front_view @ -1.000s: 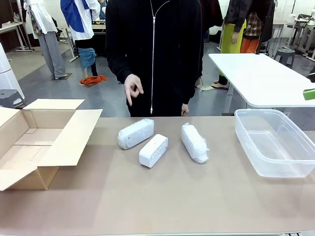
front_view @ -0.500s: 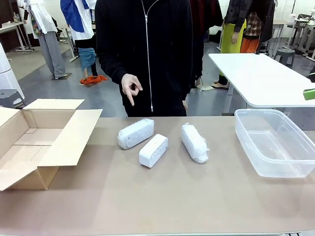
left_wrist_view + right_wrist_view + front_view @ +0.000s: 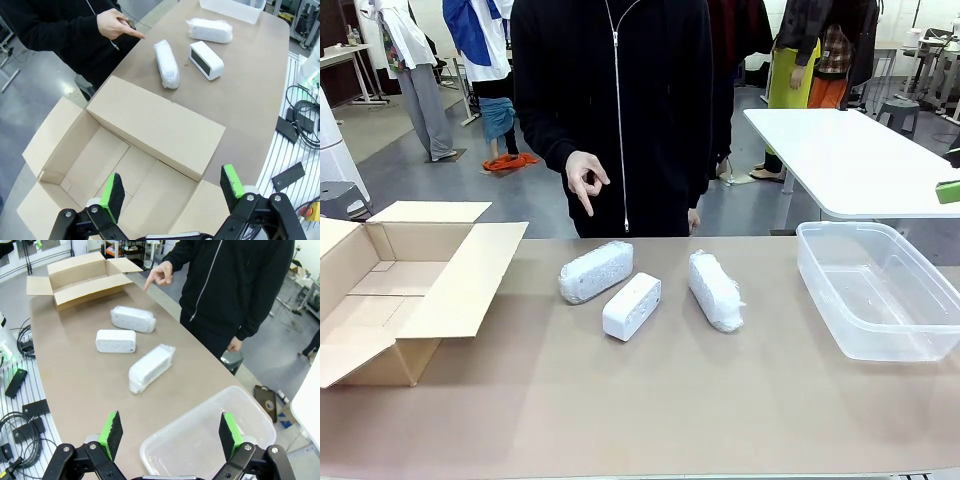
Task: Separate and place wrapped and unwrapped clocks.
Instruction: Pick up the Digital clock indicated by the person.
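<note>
Three clocks lie mid-table in the front view: a bubble-wrapped clock (image 3: 595, 271) on the left, a bare white clock (image 3: 632, 306) in the middle, another wrapped clock (image 3: 715, 290) on the right. The person's hand (image 3: 584, 177) points down above the left wrapped one. The left wrist view looks down past my open left gripper (image 3: 172, 187) into the cardboard box (image 3: 125, 165), with the clocks (image 3: 206, 59) farther off. My open right gripper (image 3: 169, 432) hangs above the clear tub (image 3: 210, 440); the bare clock (image 3: 115, 340) and both wrapped clocks (image 3: 151, 367) lie beyond it.
An open cardboard box (image 3: 390, 290) stands at the table's left, a clear plastic tub (image 3: 880, 290) at its right. The person in black stands at the far edge. Cables and black devices (image 3: 295, 135) lie off the near table edge.
The person has shifted slightly to the left and the pointing hand has stayed at about the same height. The clocks have stayed where they were.
</note>
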Controlling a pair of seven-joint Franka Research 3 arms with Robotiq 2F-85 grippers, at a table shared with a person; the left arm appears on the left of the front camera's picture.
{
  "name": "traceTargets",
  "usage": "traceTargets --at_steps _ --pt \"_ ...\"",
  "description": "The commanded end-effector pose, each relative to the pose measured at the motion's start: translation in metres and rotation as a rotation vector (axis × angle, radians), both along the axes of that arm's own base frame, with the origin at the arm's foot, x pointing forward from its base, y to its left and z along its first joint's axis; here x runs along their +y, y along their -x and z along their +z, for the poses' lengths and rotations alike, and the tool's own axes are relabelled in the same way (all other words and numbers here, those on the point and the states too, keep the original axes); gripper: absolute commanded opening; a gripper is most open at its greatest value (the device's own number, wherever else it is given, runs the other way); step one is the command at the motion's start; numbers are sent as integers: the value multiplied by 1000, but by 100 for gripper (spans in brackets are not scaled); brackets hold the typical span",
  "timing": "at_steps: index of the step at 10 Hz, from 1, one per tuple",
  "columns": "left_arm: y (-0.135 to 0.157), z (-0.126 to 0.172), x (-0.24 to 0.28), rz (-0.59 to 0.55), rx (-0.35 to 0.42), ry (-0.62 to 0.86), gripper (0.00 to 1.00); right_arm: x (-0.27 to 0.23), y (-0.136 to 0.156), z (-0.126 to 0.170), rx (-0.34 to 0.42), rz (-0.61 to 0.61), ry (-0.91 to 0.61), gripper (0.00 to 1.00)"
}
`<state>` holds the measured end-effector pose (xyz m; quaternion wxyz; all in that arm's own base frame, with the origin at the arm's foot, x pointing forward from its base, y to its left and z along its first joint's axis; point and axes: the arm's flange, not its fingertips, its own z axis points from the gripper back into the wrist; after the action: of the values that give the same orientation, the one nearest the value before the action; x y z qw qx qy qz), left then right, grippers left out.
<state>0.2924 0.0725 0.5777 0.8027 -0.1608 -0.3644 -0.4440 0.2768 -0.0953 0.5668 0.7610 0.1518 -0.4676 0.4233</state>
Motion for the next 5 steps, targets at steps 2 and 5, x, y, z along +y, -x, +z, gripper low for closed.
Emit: traceTargets --at_steps 2,5 --pt "-1 -1 2 -18 -11 1 100 1 -2 -1 -3 16 -11 100" --pt "-5 0 -13 22 37 -20 100 1 -2 -1 -3 16 -11 100"
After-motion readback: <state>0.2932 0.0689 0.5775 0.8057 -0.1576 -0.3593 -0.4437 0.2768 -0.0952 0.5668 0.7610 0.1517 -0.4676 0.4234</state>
